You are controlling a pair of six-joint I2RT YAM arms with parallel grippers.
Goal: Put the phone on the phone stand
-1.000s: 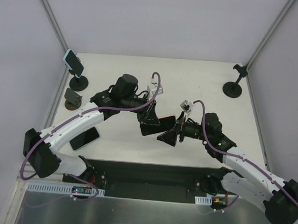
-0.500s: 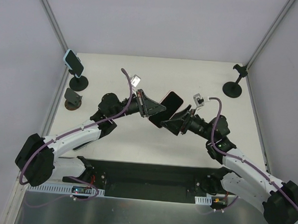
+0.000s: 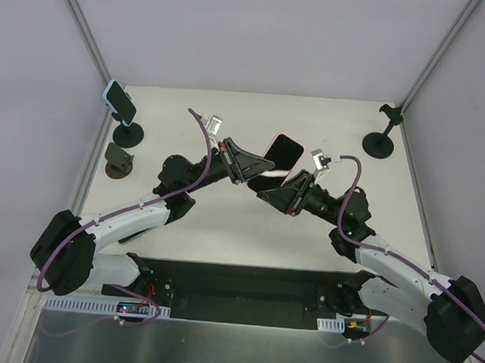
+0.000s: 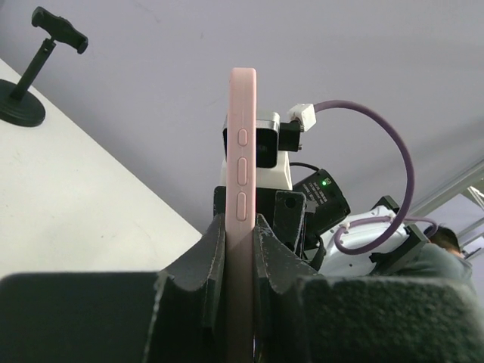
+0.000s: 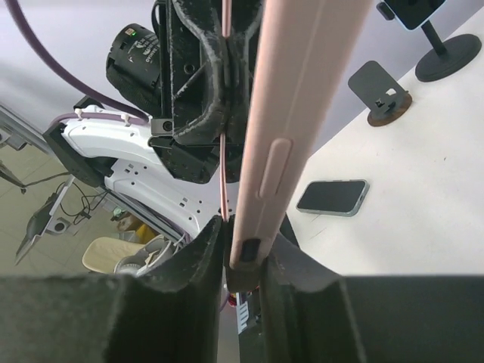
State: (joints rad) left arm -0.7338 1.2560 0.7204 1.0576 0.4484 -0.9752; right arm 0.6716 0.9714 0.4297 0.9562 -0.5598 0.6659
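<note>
Top view: phone [image 3: 282, 153] has lifted higher over the last sec., now mid-air at centre, pinched by both left gripper [image 3: 251, 170] and right gripper [image 3: 281, 193], jaws tight on its edges. Looks like a handover twd empty stand [image 3: 381, 136], far right.

Pink phone [image 4: 241, 151]: lower end buried in left hand [image 4: 240, 227], running off frame bottom. Right wrist view: its top cut by upper edge. Stand-mounted phone [image 5: 412, 11] clipped at top edge.
</note>
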